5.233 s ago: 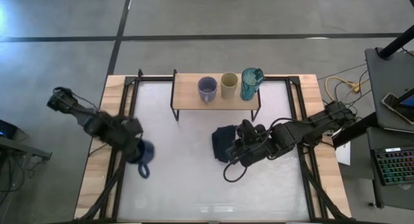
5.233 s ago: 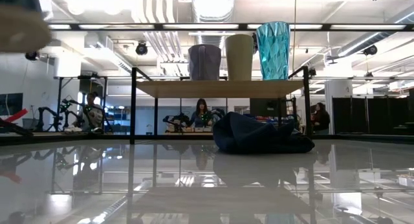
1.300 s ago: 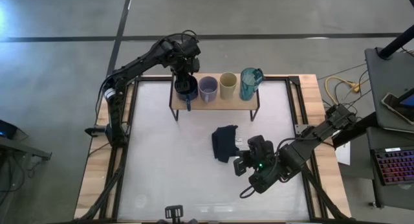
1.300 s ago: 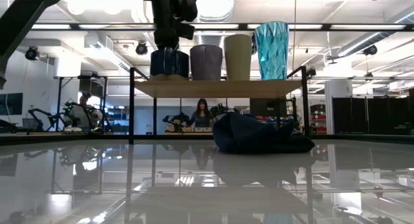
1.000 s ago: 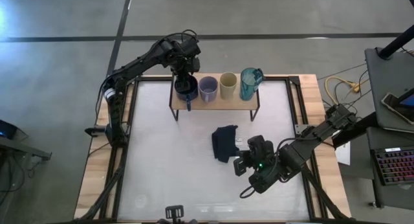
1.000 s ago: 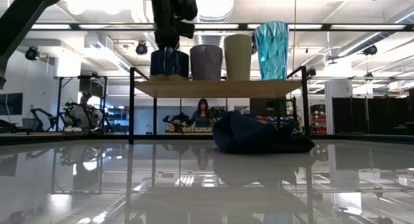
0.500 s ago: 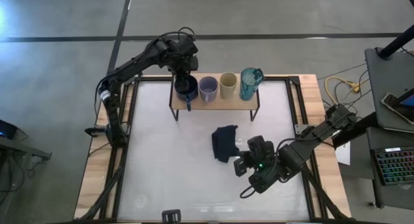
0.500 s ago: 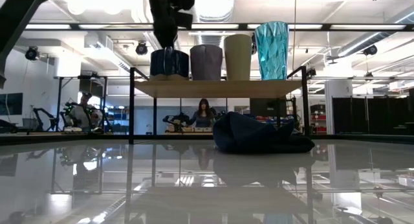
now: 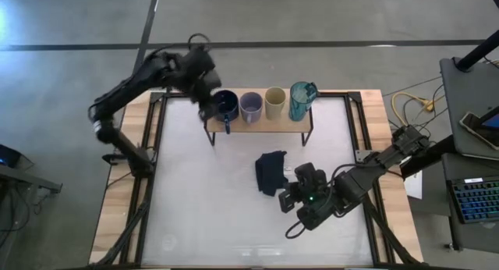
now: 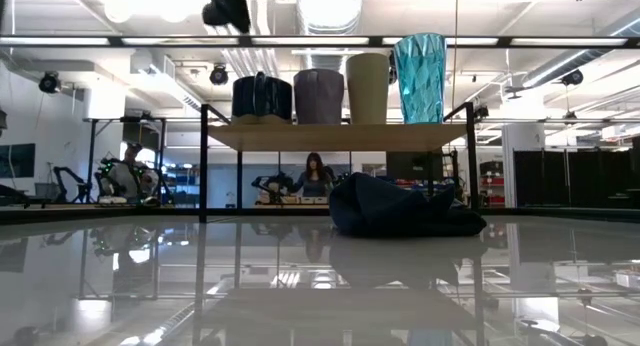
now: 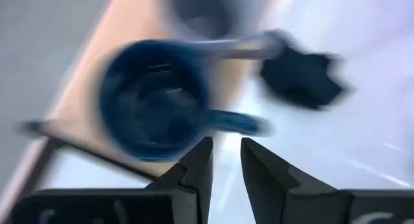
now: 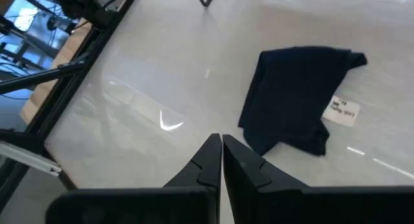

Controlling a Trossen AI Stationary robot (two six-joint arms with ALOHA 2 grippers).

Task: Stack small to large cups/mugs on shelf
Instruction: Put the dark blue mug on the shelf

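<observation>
- Looking straight down in the high view, a low light-wood shelf on thin black legs [image 9: 281,118] carries four vessels in a row: a dark blue ceramic mug [image 9: 226,105] at the end nearest the left arm, then a grey-lavender mug [image 9: 250,106], a beige cup [image 9: 275,101] and a taller translucent teal mug [image 9: 302,100]. The left gripper [image 9: 205,98] hangs just beside the dark blue mug, off the shelf's end, holding nothing. The right gripper [image 9: 290,201] hovers well above the white tabletop [image 9: 203,200], near a crumpled dark navy cloth [image 9: 270,172] in front of the shelf.
- Level across the table in the low view, the four vessels stand upright on the shelf board [image 10: 340,136], rising in height from the dark blue mug [image 10: 261,96] to the teal mug [image 10: 420,78]. The left arm shows only as a dark shape above the shelf's end, clear of the mugs. The navy cloth [image 10: 400,211] lies in front of the shelf legs.
- From the left wrist view, that gripper's fingers [image 11: 197,169] stand a little apart with only air between them; the dark blue mug [image 11: 152,101] sits on the shelf beyond them.
- From the right wrist view, the fingers [image 12: 210,159] are pressed together, empty, with the navy cloth [image 12: 294,98] lying beyond them on the tabletop.
</observation>
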